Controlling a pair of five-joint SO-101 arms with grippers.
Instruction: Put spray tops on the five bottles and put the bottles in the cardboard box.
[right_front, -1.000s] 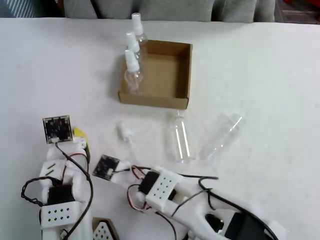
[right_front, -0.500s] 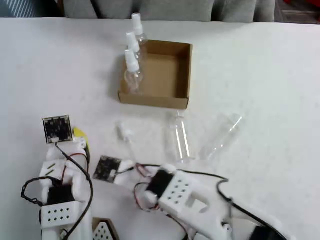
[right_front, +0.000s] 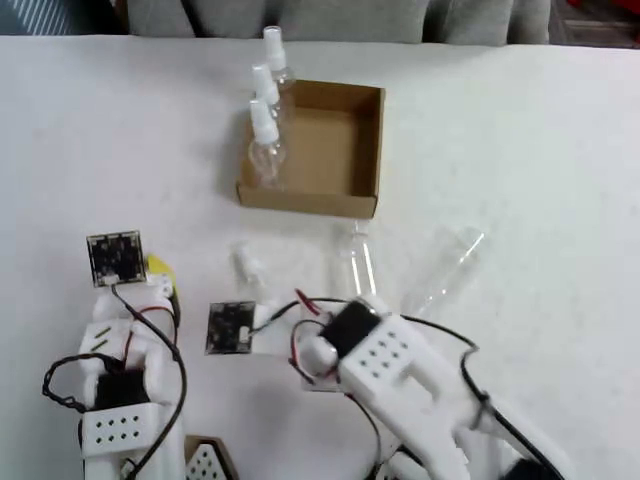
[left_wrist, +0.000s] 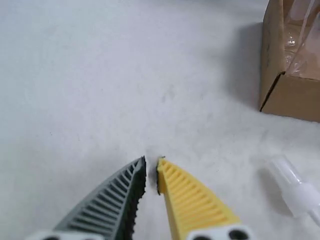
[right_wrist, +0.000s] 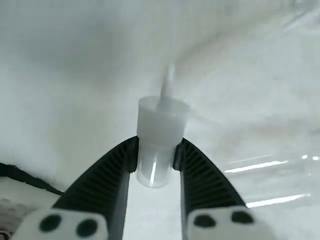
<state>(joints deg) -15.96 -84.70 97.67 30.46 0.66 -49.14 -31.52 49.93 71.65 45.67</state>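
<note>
A white spray top (right_wrist: 159, 137) is clamped between the black fingers of the right end effector (right_wrist: 156, 150), and its thin tube is pointed away from the end effector, over the white surface (right_wrist: 65, 60). The left end effector (left_wrist: 151, 172) is held low over the surface with its grey and yellow fingers together and nothing between them. A second spray top (left_wrist: 295, 189) is laid near it to one side, and the cardboard box (left_wrist: 292, 100) is seen farther off.
</note>
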